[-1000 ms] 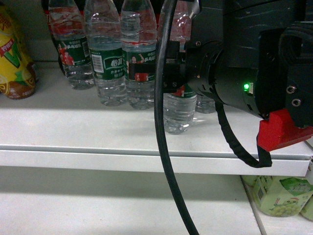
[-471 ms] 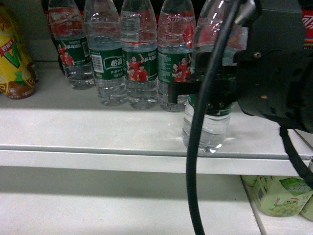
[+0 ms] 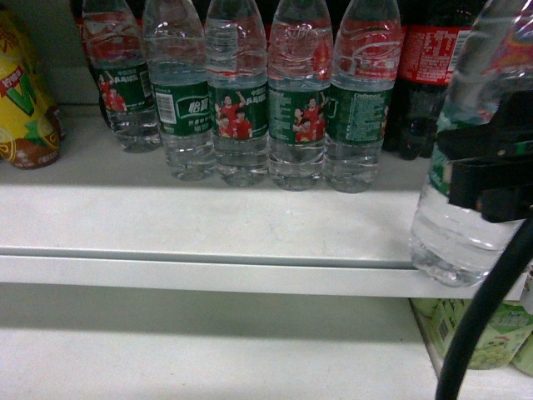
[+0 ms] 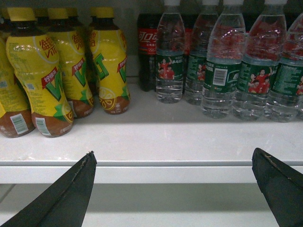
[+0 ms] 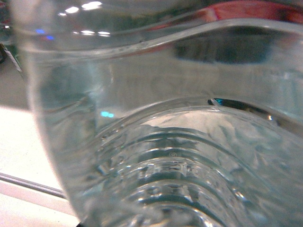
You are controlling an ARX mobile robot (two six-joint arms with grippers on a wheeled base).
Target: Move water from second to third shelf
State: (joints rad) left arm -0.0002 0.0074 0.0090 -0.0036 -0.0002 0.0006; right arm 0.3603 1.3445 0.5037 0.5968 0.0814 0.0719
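right claw point(image 3: 487, 179) clamps clear ribbed green-labelled water bottle point(image 3: 462, 221), lifted off white shelf point(image 3: 208, 229) edge for lowering | left claw point(image 4: 175, 189) wide, idle

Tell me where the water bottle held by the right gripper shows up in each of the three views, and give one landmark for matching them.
Head: the held water bottle is at the right edge, clamped by the right gripper, its base past the shelf's front lip.
Left wrist: not in it.
Right wrist: its ribbed clear body fills the frame.
Shared landmark: the white shelf edge.
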